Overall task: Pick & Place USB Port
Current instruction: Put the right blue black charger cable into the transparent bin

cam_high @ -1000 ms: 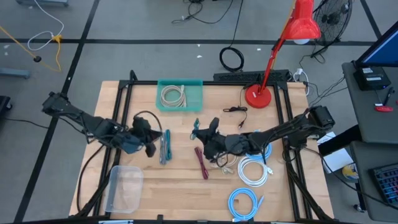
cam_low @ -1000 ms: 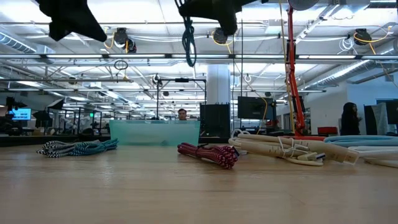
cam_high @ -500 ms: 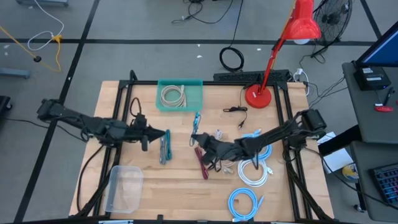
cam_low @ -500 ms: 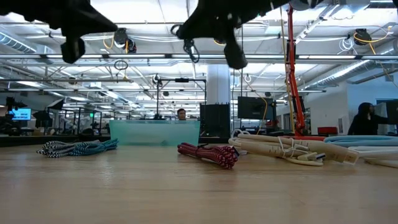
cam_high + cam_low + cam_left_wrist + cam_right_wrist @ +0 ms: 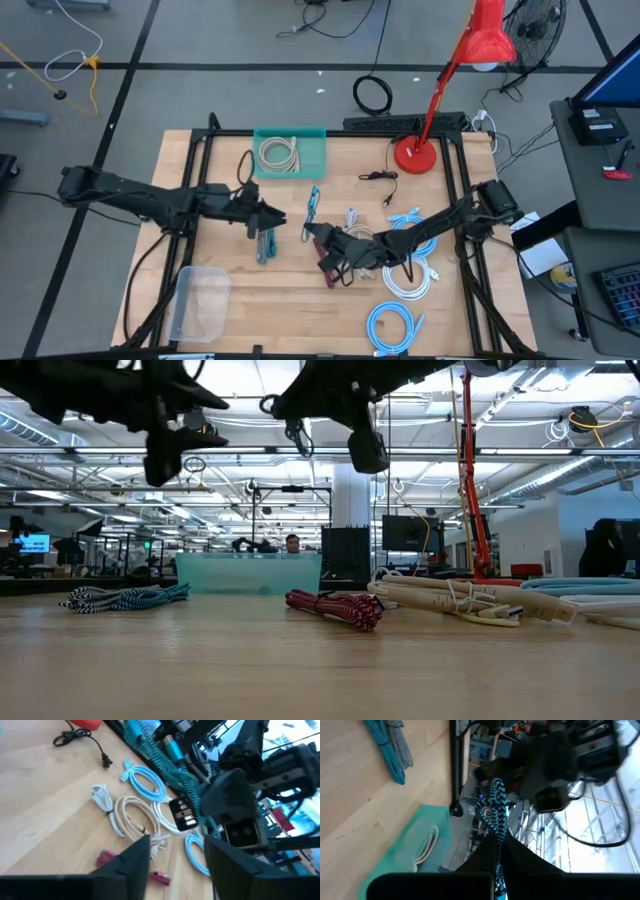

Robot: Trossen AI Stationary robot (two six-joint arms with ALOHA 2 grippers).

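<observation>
A: What takes the most place here?

B: The bench [image 5: 250,300]. One arm comes in from each side, and both reach to its middle.

A: And the left gripper [image 5: 272,214]?

B: It hangs in the air over the teal and grey cables [image 5: 264,242], which lie on the bench. In the left wrist view its fingers [image 5: 132,862] stand apart, with nothing between them.

A: The right gripper [image 5: 311,232]?

B: It is near the left one, also high above the wood. Its fingers are pressed together on the black-teal cable [image 5: 495,802].

A: So where is this cable?

B: In the air, near the middle of the bench, between the two grippers. It touches no wood.

A: What else is on the bench?

B: At the far edge, a red lamp [image 5: 415,155] and a teal tray [image 5: 290,153] with a pale coil inside. A clear box [image 5: 200,300] is at the near left corner. On the right side lie white cables [image 5: 405,275] and a blue cable [image 5: 390,325]. A red cable [image 5: 325,262] lies just under the right gripper.
</observation>
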